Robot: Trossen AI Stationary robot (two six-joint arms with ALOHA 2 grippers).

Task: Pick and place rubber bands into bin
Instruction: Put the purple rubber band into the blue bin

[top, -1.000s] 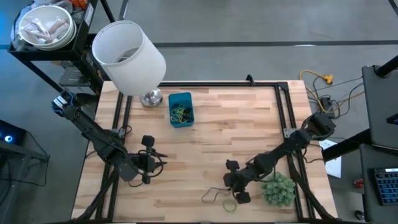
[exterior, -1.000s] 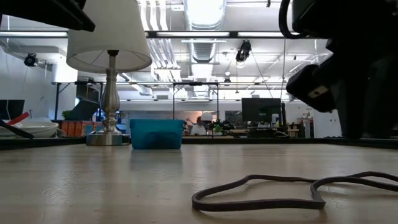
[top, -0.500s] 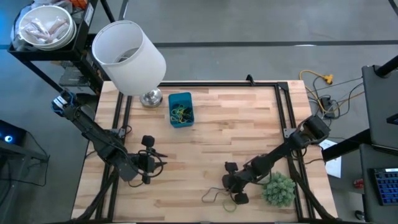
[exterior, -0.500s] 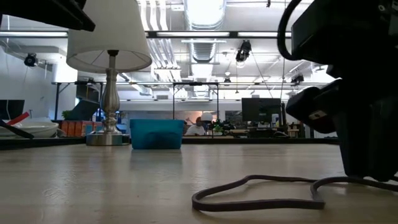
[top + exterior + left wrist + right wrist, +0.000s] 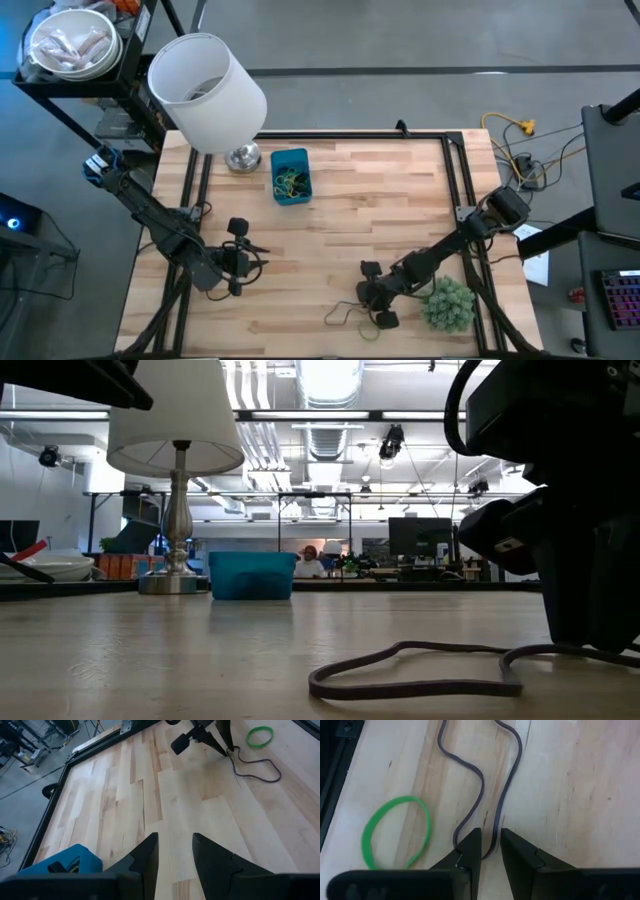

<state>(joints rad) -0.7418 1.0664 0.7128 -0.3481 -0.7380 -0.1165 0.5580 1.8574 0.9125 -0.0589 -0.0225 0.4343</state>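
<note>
A long dark rubber band (image 5: 345, 313) lies flat on the wood near the table's near edge, with a green rubber band (image 5: 370, 331) beside it. My right gripper (image 5: 491, 851) is down at the table over the dark band's end (image 5: 489, 855). It is open by a narrow gap, and one strand runs up between its fingers. In the low view the dark band (image 5: 420, 670) trails along the table to this gripper. The blue bin (image 5: 291, 176) stands far left by the lamp and holds several bands. My left gripper (image 5: 175, 845) waits open, left of centre. My right gripper comes at the dark band's end (image 5: 494, 840) from above, slanting, with a finger on either side of one strand. The other strand runs under the left finger (image 5: 470, 845). I cannot tell whether the fingers touch the band, which lies flat on the table.
A white lamp shade (image 5: 205, 90) on a metal base stands at the far left corner beside the bin. A bushy green plant (image 5: 447, 303) sits right next to my right arm at the near right. Bare wood lies between the bands and the bin.
My right gripper has come down to the table at the dark band's end. The bands have not moved.
</note>
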